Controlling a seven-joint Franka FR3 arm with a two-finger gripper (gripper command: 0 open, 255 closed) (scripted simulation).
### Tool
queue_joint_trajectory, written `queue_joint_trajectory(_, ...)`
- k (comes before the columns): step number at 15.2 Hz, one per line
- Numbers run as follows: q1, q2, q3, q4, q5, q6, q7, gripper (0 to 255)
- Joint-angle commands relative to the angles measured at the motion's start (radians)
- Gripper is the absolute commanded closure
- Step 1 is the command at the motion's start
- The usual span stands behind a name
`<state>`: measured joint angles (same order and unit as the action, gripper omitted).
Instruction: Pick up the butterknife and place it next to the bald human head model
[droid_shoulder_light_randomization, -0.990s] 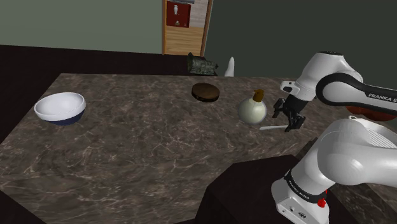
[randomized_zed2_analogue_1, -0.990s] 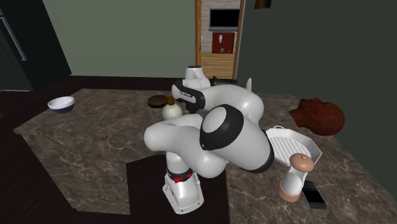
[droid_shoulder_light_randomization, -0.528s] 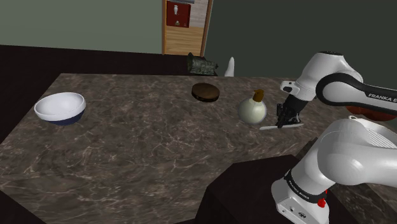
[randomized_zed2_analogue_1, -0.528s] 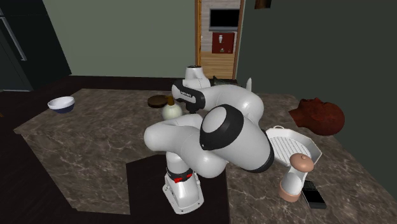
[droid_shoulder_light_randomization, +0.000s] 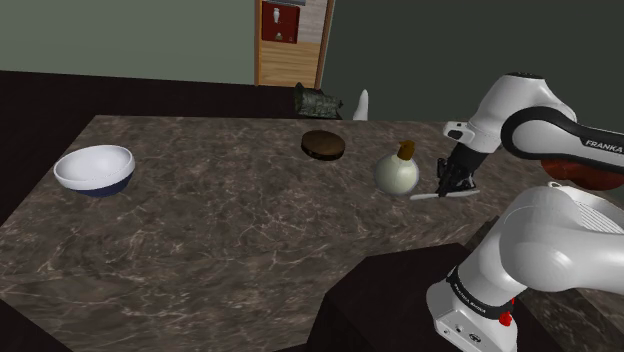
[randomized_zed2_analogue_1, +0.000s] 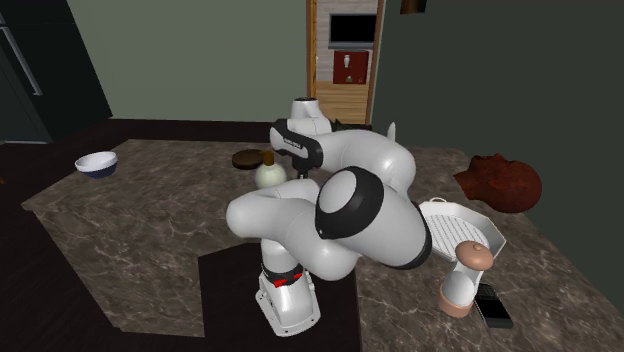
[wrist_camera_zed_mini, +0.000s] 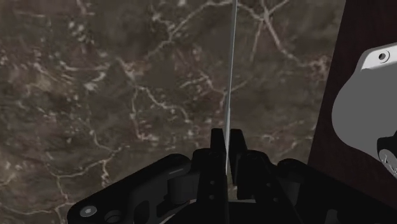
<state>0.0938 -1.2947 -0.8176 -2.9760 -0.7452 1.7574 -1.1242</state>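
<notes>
Starting at the shoulder view's left, a smooth white bowl (droid_shoulder_light_randomization: 95, 168) with a dark blue outside sat on the veined dark marble bench (droid_shoulder_light_randomization: 220, 230). Next came a flat, dark round disc (droid_shoulder_light_randomization: 324, 145), then a pale round-bellied flask (droid_shoulder_light_randomization: 397, 173) with a brownish stopper. Just beside the flask was the knife (droid_shoulder_light_randomization: 425, 197), thin and pale, low by the bench. The black end effector (droid_shoulder_light_randomization: 452, 188) was pinched tight on it. The dark red bald head (randomized_zed2_analogue_1: 503, 182) lay well apart, at the second exterior view's right.
</notes>
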Motion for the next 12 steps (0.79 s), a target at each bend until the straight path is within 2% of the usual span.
queue_joint_trajectory(1, 0.007, -0.013, 0.028, 0.015, 0.027, -0.028, 0.001, 255)
queue_joint_trajectory(12, 0.062, -0.027, 0.153, 0.138, 0.15, -0.154, 0.006, 255)
